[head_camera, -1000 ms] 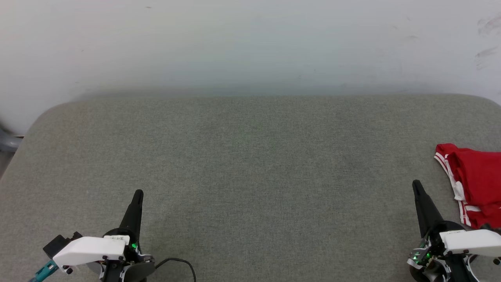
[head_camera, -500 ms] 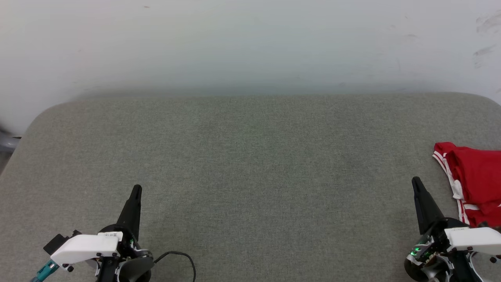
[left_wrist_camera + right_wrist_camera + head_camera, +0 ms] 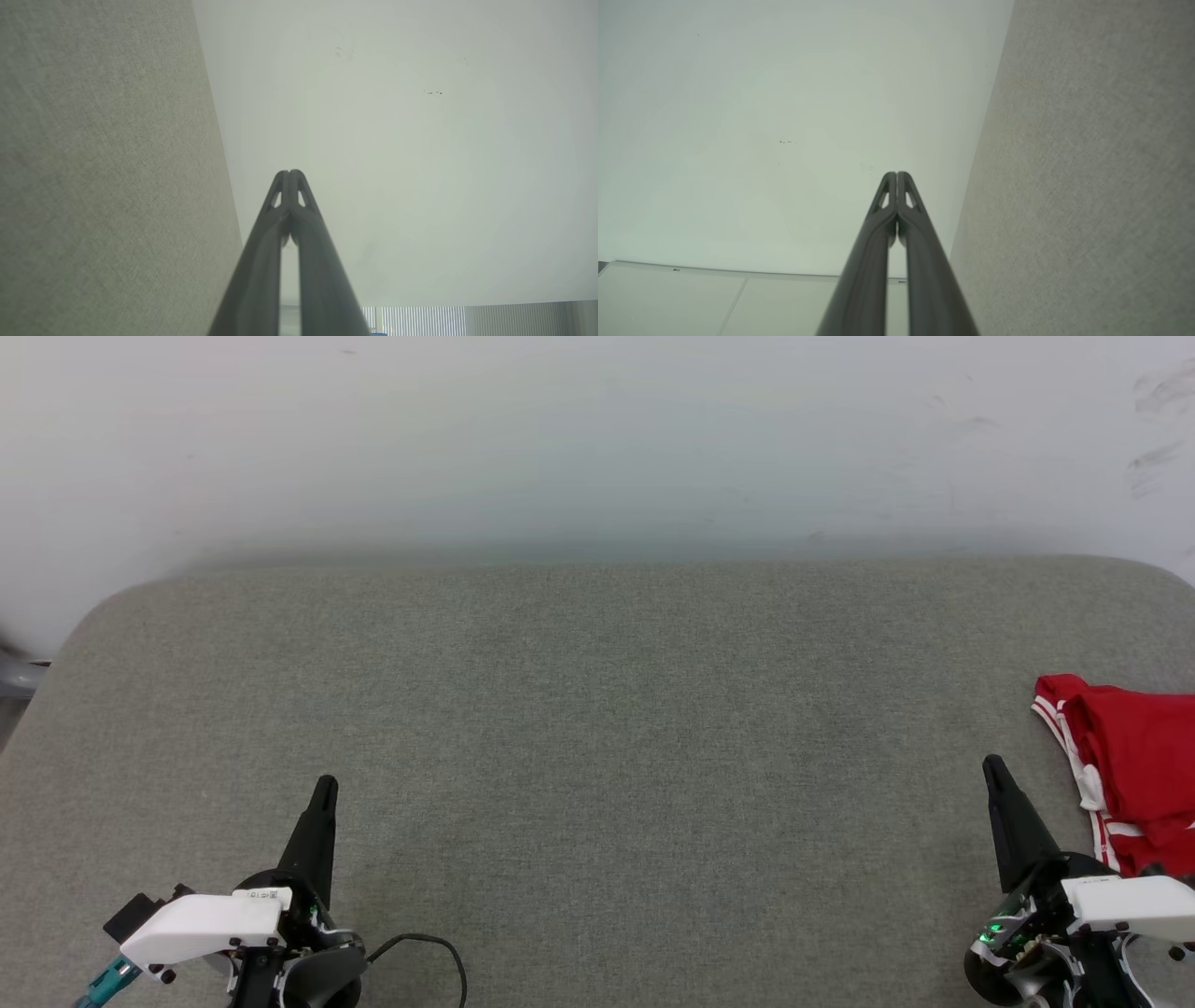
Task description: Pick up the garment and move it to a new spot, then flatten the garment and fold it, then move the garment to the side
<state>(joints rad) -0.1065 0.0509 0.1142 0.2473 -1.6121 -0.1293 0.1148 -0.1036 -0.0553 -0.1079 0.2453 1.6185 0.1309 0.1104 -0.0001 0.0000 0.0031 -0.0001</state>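
Red shirt [image 3: 1134, 775] lies at the grey table's [image 3: 597, 709] right edge, perhaps folded; left gripper [image 3: 324, 786] and right gripper [image 3: 991, 765] closed tight, both empty.

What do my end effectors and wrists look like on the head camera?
The left end effector and right end effector are long, dark, tapering, on round black bases with green lights. Each wrist has a white cover; the left shows a black cable and teal connector.
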